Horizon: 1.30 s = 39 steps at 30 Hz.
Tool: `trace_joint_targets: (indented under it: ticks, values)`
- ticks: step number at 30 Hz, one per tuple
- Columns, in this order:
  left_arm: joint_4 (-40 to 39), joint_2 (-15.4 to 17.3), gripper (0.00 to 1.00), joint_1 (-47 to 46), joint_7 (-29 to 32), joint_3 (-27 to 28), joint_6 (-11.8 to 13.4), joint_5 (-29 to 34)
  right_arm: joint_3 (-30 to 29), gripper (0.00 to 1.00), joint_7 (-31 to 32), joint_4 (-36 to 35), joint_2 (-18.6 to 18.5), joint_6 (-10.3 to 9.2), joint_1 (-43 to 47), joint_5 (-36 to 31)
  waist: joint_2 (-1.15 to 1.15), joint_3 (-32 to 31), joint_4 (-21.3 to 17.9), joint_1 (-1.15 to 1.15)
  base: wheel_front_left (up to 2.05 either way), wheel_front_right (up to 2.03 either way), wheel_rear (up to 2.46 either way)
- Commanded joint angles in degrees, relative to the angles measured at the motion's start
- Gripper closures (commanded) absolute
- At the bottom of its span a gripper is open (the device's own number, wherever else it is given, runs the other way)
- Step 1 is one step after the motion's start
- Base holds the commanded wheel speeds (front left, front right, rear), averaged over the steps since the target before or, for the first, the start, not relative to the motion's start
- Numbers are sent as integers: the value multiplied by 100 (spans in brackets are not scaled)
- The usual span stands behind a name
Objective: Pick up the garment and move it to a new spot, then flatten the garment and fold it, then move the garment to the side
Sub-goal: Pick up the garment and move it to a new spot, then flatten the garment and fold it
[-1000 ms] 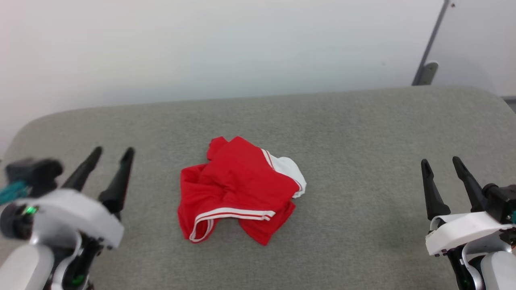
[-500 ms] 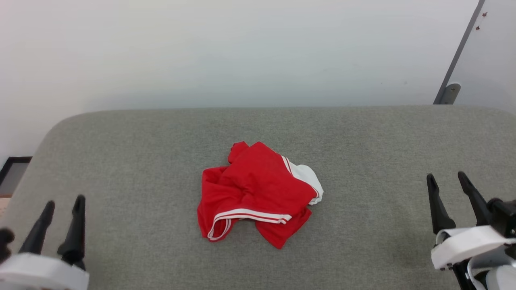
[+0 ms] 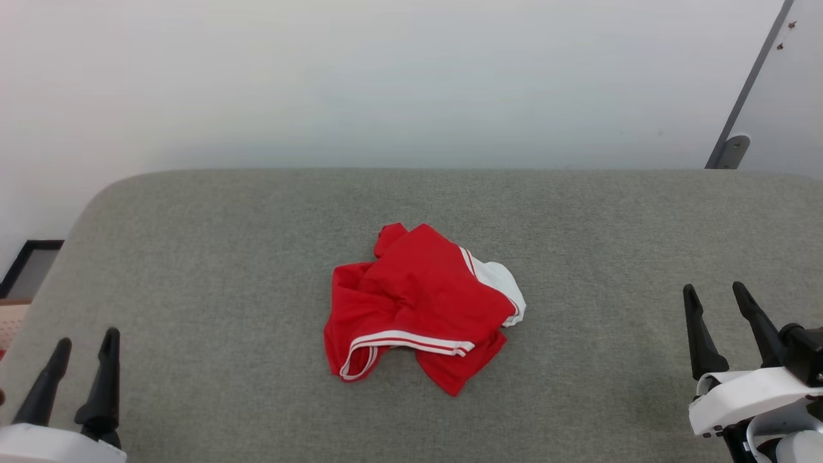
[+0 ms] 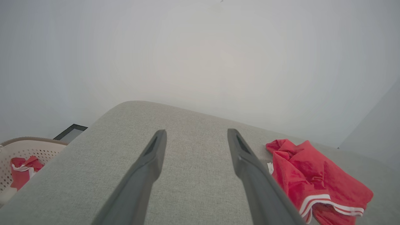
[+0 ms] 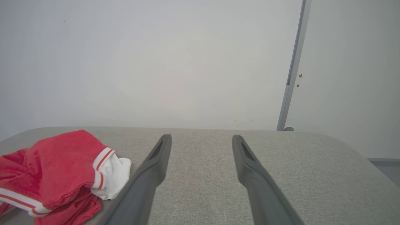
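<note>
The garment (image 3: 421, 305), a bright red shirt with a white sleeve end and striped trim, lies crumpled in the middle of the grey padded table (image 3: 225, 257). My left gripper (image 3: 87, 341) stands open at the lower left, well apart from the shirt, nothing between its fingers. At the lower right my right gripper (image 3: 715, 292) is open too, empty, far from the cloth. In the left wrist view the garment (image 4: 309, 175) lies right of my left gripper (image 4: 195, 132). The right wrist view has the garment (image 5: 59, 168) left of my right gripper (image 5: 201, 137).
A pale perforated basket (image 4: 22, 150) holding more red cloth sits beside the table's left end. A white wall runs behind the table, with a grey door frame (image 3: 749, 90) at the back right. A dark-framed panel (image 3: 29, 263) shows past the left edge.
The head camera has shifted, so the whole picture sits lower and to the right. My left arm has dropped toward the lower left corner. The garment lies as before.
</note>
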Motion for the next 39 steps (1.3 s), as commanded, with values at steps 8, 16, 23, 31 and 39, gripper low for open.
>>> trace_joint_targets:
  ticks: [8,16,23,31,39]
  values:
    - [2,-29,0,-137,16,69,44,-102,113,0,136,-41,-12,-8,-88,106,0,146,241,0,0,0,0]
    - [-154,-207,0,-90,-141,132,83,-101,334,0,566,63,-133,-8,-490,180,0,546,759,0,0,0,0]
    - [-179,-471,0,-244,-228,-32,1,-43,550,0,1099,432,-299,-8,-995,253,0,908,1304,0,0,0,0]
    - [-32,-736,0,-419,-293,-183,-89,41,894,0,1685,1037,-441,-8,-1489,409,0,1165,1691,0,0,0,0]
    - [180,-1034,0,-584,-339,-288,-221,89,990,0,2736,1910,-518,-8,-1882,435,0,1280,1979,0,0,0,0]
